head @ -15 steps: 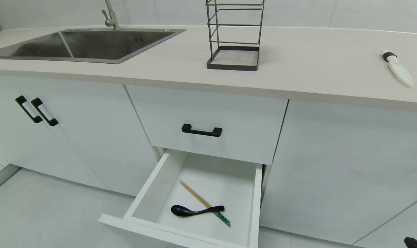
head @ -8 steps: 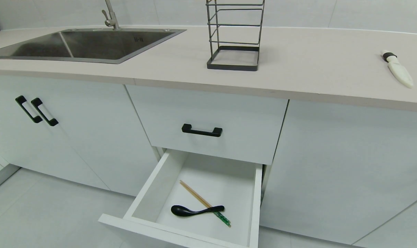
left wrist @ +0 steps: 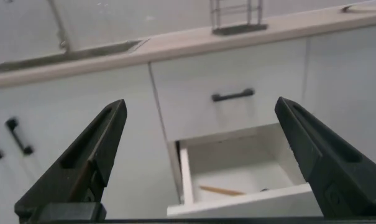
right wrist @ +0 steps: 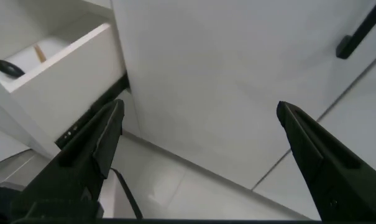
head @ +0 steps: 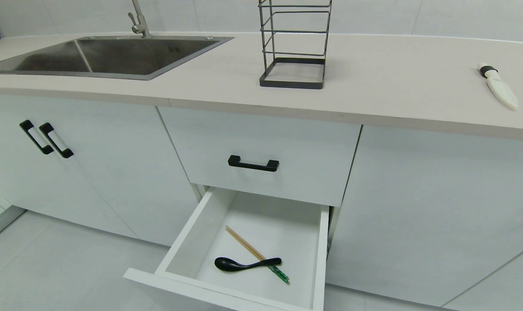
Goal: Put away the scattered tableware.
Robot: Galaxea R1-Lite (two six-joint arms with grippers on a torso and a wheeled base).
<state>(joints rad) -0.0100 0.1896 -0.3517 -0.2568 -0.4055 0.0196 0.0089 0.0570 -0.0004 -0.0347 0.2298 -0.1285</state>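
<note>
right gripper (right wrist: 199, 106), jaws wide and empty, hangs low beside the open drawer (head: 188, 242), the nearer arm to the knife (head: 499, 87) lying up on the counter's (head: 395, 77) right end, its length running front to back.

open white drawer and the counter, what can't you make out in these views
- Black spoon: in the left wrist view the open white drawer's front panel hides nearly all of it.
- Dark wire rack: top cut off by the head view's upper edge.
- White knife with black band: too small at the left wrist view's edge.
</note>
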